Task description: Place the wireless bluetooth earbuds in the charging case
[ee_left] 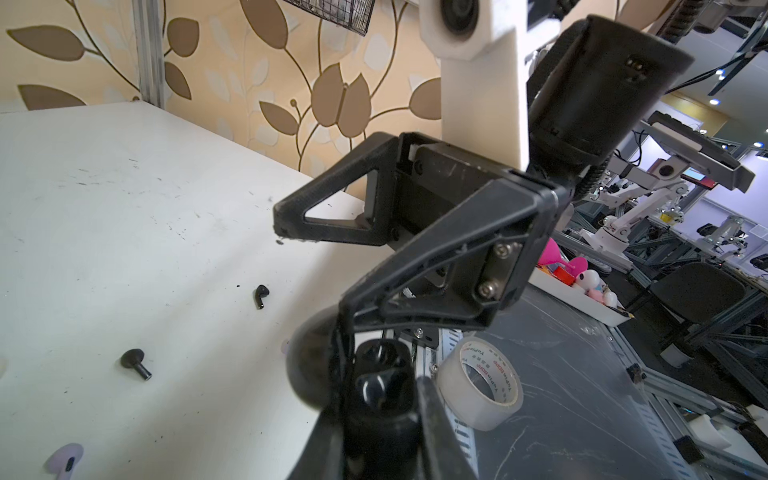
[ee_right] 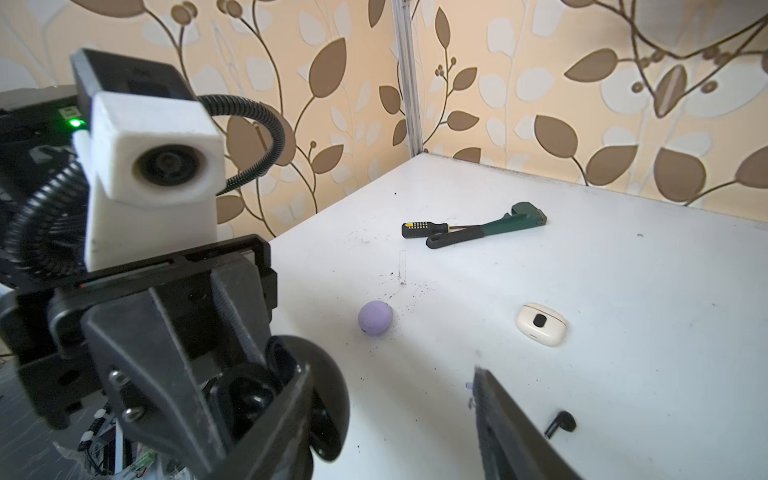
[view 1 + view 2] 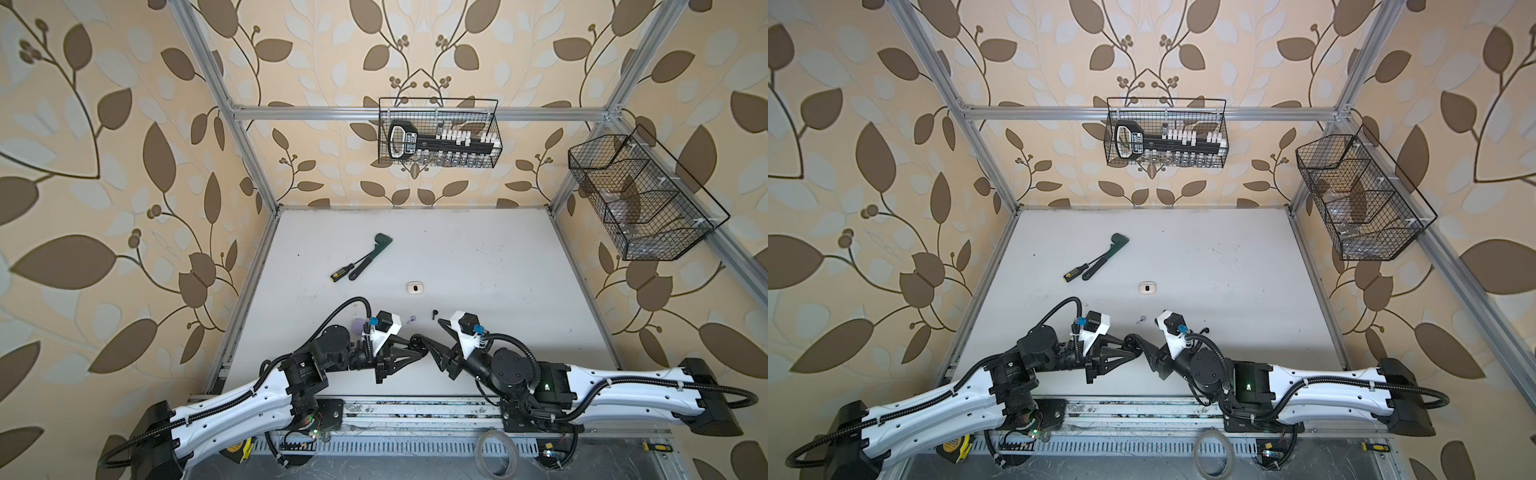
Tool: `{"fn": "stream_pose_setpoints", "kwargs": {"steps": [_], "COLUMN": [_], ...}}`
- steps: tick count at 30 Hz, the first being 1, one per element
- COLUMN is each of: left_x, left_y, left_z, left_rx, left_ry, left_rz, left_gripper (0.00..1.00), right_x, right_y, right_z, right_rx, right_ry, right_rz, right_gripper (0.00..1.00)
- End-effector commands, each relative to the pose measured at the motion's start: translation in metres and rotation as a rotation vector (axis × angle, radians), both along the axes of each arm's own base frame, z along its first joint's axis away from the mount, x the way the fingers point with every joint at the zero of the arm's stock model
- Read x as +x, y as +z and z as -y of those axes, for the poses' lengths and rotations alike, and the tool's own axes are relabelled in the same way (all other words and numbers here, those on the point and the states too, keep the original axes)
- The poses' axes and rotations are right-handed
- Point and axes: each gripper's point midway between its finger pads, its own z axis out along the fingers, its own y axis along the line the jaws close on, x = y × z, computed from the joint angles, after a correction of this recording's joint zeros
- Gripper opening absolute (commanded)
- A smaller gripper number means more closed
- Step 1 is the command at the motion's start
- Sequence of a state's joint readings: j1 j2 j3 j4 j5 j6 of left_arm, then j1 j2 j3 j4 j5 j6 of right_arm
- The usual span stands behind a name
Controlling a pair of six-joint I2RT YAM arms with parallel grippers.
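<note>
A white desk [image 3: 478,270] was seen from above, with two robot arms reaching in over its front edge and meeting near the middle of that edge.

The left gripper [image 1: 382,419] was clamped shut on a black charging case [image 2: 328,374]. The case's rounded lid was swung open. Glossy black hollows showed inside, and it could not be told whether an earbud sat in them. The right gripper [image 1: 311,268] faced the case with its jaws apart and nothing between them. Its nearer fingertip was close by the case.

One black earbud [image 3: 434,314] lay loose on the desk just behind the right gripper, touching nothing. A second small dark stemmed piece [image 1: 135,361], shaped like an earbud, lay a little nearer the left edge, also on its own.

A rounded lavender case [image 2: 375,318] sat beside the left arm, toward the left edge. A cream case [image 3: 414,288] with a dark oval spot on top rested near the desk's middle, well apart from both grippers.

Farther back and nearer the left edge, a green wrench [image 3: 370,257] and a screwdriver [image 3: 343,272] with a black and yellow handle lay close together.

A wire basket [image 3: 438,133] hung on the back rail of the frame. A tape roll [image 1: 478,382] lay on the grey surface below the desk's front edge.
</note>
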State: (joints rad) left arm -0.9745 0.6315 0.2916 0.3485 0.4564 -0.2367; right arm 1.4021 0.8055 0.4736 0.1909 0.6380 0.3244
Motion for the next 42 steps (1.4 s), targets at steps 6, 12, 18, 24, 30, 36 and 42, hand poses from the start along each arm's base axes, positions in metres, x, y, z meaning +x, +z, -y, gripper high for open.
{"fn": "stream_pose_setpoints", "kwargs": {"steps": [6, 12, 18, 24, 30, 36, 42], "left_x": [-0.004, -0.006, -0.009, -0.011, -0.013, -0.014, -0.014], "left_y": [0.016, 0.013, 0.014, 0.016, 0.018, 0.018, 0.016], "left_z": [-0.011, -0.013, -0.013, -0.016, -0.018, -0.018, -0.017], "left_rx": [-0.097, -0.098, -0.105, -0.116, -0.127, -0.127, -0.121], "left_ry": [0.027, 0.024, 0.008, 0.005, 0.004, 0.0, -0.007], "left_rz": [0.127, 0.144, 0.132, 0.124, 0.122, 0.12, 0.116], "left_gripper": [0.0, 0.0, 0.0, 0.0, 0.0, 0.0, 0.0], "right_x": [0.015, 0.03, 0.039, 0.046, 0.051, 0.061, 0.065], "right_y": [0.006, -0.013, -0.056, -0.1, -0.119, -0.135, -0.175], "right_z": [0.051, 0.112, 0.164, 0.178, 0.187, 0.169, 0.191], "right_rx": [0.044, 0.039, 0.011, 0.026, 0.193, 0.202, 0.038], "right_ry": [-0.195, -0.452, -0.684, -0.749, -0.796, -0.608, -0.58], "right_rz": [-0.13, -0.238, -0.468, -0.706, -0.826, -0.92, -1.035], "right_gripper": [0.64, 0.67, 0.69, 0.79, 1.0, 1.0, 1.0]}}
